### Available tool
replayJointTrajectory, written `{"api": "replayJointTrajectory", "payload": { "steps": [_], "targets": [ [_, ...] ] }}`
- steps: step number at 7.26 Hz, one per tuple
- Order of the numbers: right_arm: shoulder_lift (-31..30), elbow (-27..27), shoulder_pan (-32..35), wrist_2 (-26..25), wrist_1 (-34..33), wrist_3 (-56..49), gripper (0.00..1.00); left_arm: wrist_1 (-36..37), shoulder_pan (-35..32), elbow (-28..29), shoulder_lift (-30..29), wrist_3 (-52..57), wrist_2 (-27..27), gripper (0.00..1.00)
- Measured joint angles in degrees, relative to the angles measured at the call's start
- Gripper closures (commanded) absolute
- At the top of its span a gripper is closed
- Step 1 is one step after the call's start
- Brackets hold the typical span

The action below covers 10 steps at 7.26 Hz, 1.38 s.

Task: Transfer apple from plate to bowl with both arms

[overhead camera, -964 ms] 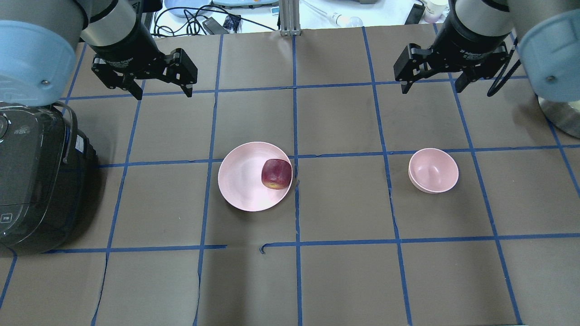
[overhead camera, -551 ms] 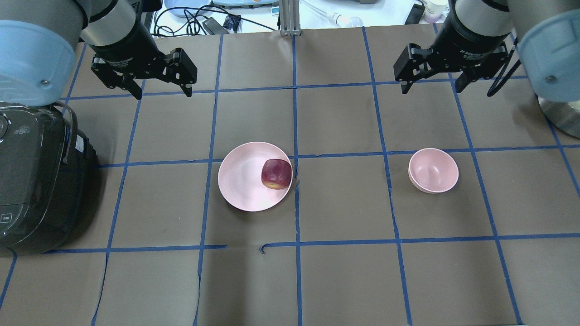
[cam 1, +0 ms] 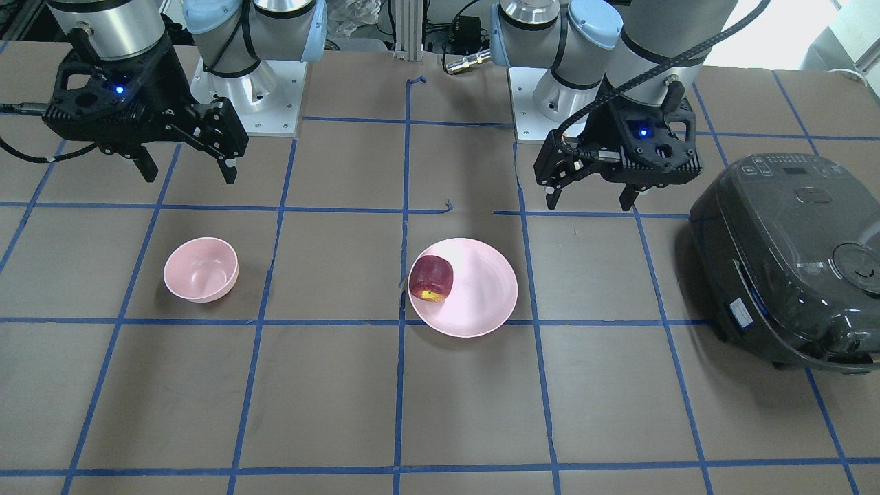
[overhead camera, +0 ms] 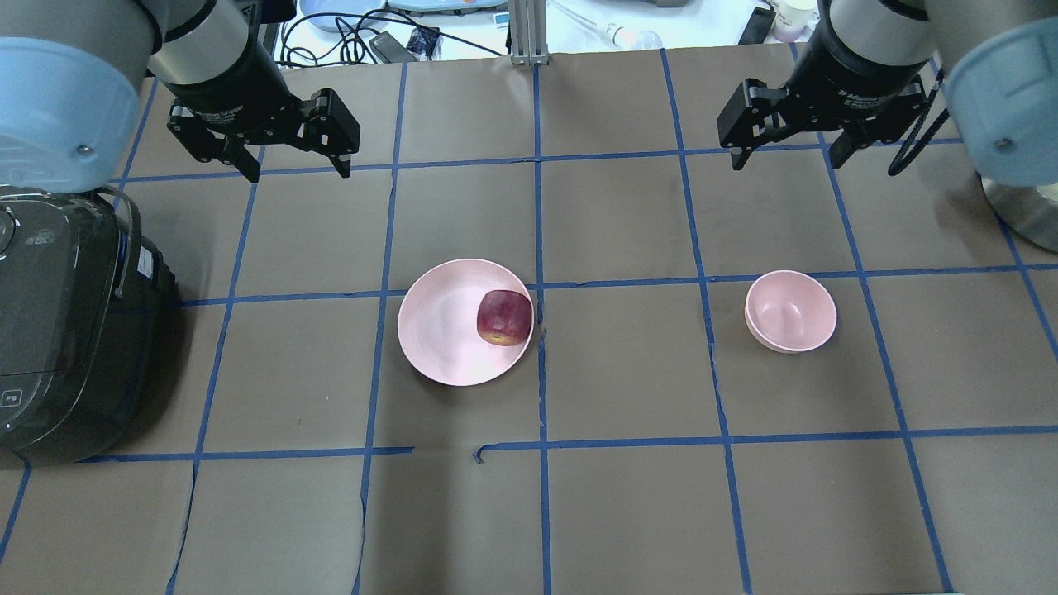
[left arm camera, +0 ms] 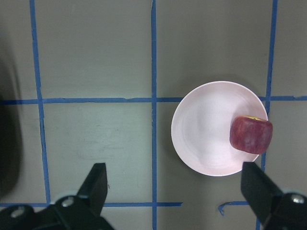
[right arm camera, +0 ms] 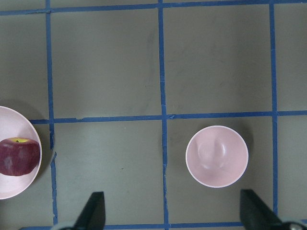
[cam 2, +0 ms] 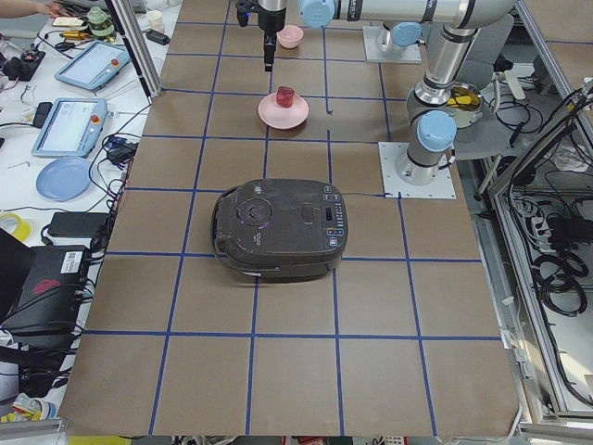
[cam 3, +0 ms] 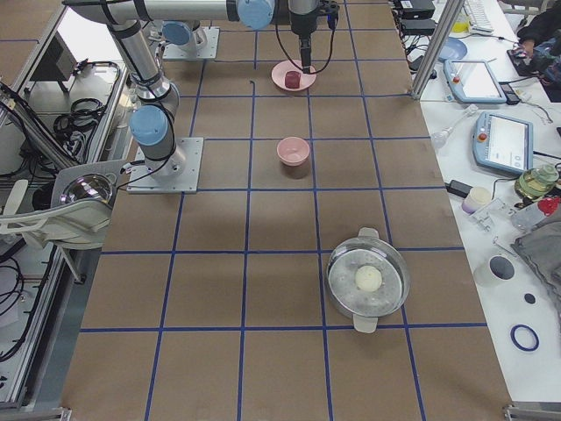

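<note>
The dark red apple lies on the right side of the pale pink plate near the table's middle. The small pink bowl stands empty to the plate's right. My left gripper hangs open and empty above the table, behind and left of the plate. My right gripper hangs open and empty behind the bowl. The left wrist view shows the apple on the plate. The right wrist view shows the bowl and the apple.
A dark grey rice cooker stands at the table's left edge, left of the plate. A lidded steel pot stands at the right end. Blue tape lines grid the brown table. Cables and tablets lie beyond the far edge.
</note>
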Motion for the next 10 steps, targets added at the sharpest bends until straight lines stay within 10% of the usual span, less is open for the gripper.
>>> {"api": "replayJointTrajectory", "payload": {
  "steps": [7,10],
  "targets": [
    [0.01,0.00,0.00,0.06,-0.04,0.00,0.00,1.66,-0.30,-2.01,-0.46,-0.71,-0.02,0.00],
    [0.02,0.00,0.00,0.05,-0.04,0.00,0.00,17.57,-5.58,-7.68,-4.16,-3.02,-0.23,0.00]
  ]
}}
